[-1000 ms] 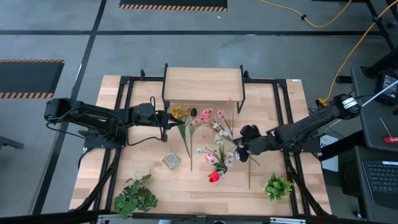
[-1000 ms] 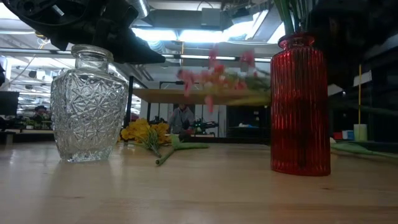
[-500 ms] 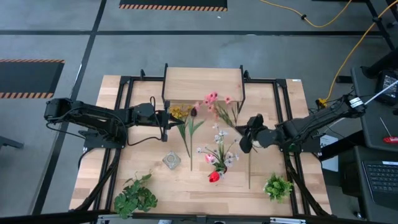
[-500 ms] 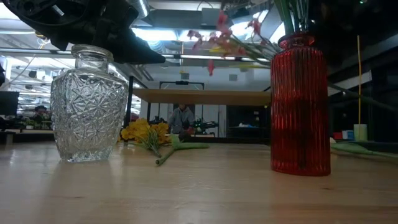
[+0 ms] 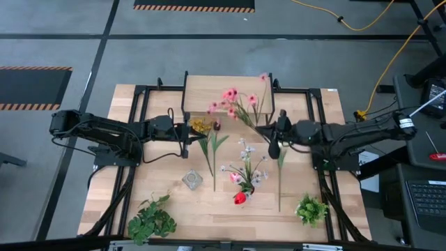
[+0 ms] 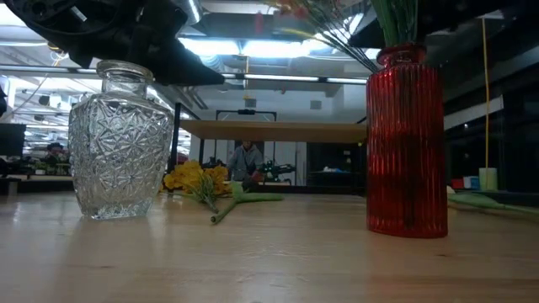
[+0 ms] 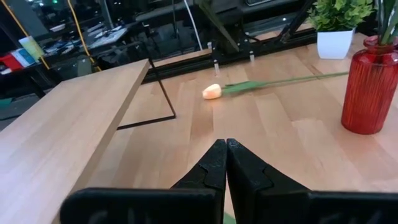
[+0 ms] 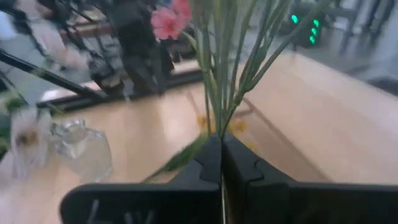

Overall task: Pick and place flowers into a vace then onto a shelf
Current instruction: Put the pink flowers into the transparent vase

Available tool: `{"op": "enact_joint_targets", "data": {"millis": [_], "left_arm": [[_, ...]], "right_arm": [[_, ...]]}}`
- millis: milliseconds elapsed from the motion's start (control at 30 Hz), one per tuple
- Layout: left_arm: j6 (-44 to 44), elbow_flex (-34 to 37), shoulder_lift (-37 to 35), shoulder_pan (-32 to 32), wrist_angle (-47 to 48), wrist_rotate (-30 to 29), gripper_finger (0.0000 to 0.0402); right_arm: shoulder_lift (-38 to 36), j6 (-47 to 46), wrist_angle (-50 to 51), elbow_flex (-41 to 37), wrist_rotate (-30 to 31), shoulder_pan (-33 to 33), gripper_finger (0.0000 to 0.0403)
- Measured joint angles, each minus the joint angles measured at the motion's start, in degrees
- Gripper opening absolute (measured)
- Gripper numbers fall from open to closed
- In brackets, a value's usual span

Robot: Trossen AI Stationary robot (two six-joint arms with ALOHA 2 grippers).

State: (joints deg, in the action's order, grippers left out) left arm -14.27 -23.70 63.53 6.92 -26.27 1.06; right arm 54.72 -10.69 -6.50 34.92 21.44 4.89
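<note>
Wooden desk (image 5: 327, 202) seen from above, with grey floor all round it. Nearest the front edge stand two bushy green plants, one at each corner, which are not part of the job. Just behind them, near the middle, sit a clear cut-glass vase (image 5: 192, 180) and a red ribbed vase (image 5: 240, 197); the red one already holds several white-blossomed stems. A single long stem (image 5: 280, 174) lies flat on the desk to the right of the red vase. Farther back, the right tool (image 5: 273, 136) is clenched on the lower stems of a bunch of pink flowers (image 5: 237, 104), holding them up in the air so that the blossoms reach over the front of the shelf (image 5: 209, 87). At the same depth, the left tool (image 5: 187, 132) hovers well above the desk with its two fingers pressed together and nothing between them, above and near a yellow flower (image 5: 202, 126) lying on the desk. Farthest back is the shelf itself, a small light-wood board on thin black legs, bare on top. The stems look thin, light and springy, and the blossoms easily crushed, so the likely best hold is low on the bundled stems, well clear of the heads. Several stems in one pinch may slip or fan apart.
</note>
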Motion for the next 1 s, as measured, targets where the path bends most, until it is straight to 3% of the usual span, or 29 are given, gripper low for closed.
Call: {"op": "enact_joint_targets", "data": {"millis": [167,300,567,800,1000], "left_arm": [[-0.01,0.00,0.00,0.00,-3.27,0.00,0.0012],[0.11,0.00,0.00,0.00,-7.36,0.01,0.0024],[5.17,0.00,0.00,0.00,-12.64,0.02,0.0087],[9.52,-0.21,0.00,0.00,-18.35,0.02,0.0158],[10.65,-2.11,0.00,0.00,-18.53,0.10,0.0186]], "right_arm": [[2.48,4.99,-8.93,0.02,-11.07,-5.42,0.0000],[6.58,7.35,-14.59,0.02,-16.13,-8.39,0.0000],[15.41,10.08,-31.01,0.02,-29.29,-13.10,0.0000],[23.92,9.55,-45.58,0.02,-36.95,-15.30,0.0000],[30.96,8.21,-55.77,1.18,-40.82,-16.13,0.0000]]}}
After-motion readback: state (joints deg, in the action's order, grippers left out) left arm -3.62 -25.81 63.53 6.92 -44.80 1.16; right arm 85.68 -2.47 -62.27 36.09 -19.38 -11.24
